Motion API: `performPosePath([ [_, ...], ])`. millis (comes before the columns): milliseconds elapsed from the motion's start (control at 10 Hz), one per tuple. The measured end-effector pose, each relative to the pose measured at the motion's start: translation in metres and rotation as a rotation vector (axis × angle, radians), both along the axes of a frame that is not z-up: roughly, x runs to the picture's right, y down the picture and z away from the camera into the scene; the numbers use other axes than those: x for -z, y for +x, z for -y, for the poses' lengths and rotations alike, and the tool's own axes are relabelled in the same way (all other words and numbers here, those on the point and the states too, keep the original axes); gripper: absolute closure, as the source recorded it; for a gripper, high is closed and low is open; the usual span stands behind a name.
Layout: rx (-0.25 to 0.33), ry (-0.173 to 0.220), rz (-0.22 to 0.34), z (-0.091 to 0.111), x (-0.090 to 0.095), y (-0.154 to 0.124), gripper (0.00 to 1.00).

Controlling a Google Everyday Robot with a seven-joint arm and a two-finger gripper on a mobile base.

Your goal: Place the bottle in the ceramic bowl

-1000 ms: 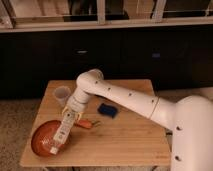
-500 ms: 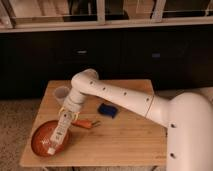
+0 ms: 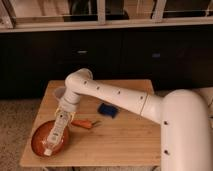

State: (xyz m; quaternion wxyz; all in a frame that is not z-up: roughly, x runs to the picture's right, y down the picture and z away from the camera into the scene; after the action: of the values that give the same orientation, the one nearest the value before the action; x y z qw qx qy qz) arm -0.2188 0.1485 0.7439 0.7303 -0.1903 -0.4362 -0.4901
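The bottle (image 3: 55, 134) lies slanted over the ceramic bowl (image 3: 36, 141). Its lower end is down inside the bowl near the front rim, and its upper end rises past the bowl's back right rim. The gripper (image 3: 62, 114) is just above that back right rim, at the bottle's upper end. It grips the bottle there.

The bowl sits on the wooden table (image 3: 125, 142). A small orange item (image 3: 81, 123) lies just to the right of the bowl. A blue object (image 3: 106, 110) lies farther right and a little farther back. A short white cup (image 3: 58, 93) stands behind the bowl, partly hidden by the arm (image 3: 115, 95).
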Motion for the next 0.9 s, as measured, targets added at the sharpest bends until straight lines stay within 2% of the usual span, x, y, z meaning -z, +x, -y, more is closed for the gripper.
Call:
performPosePath([
  [500, 0.028, 0.001, 0.000, -0.004, 0.001, -0.020, 0.85],
  [900, 0.037, -0.001, -0.005, -0.008, 0.003, -0.025, 0.85],
])
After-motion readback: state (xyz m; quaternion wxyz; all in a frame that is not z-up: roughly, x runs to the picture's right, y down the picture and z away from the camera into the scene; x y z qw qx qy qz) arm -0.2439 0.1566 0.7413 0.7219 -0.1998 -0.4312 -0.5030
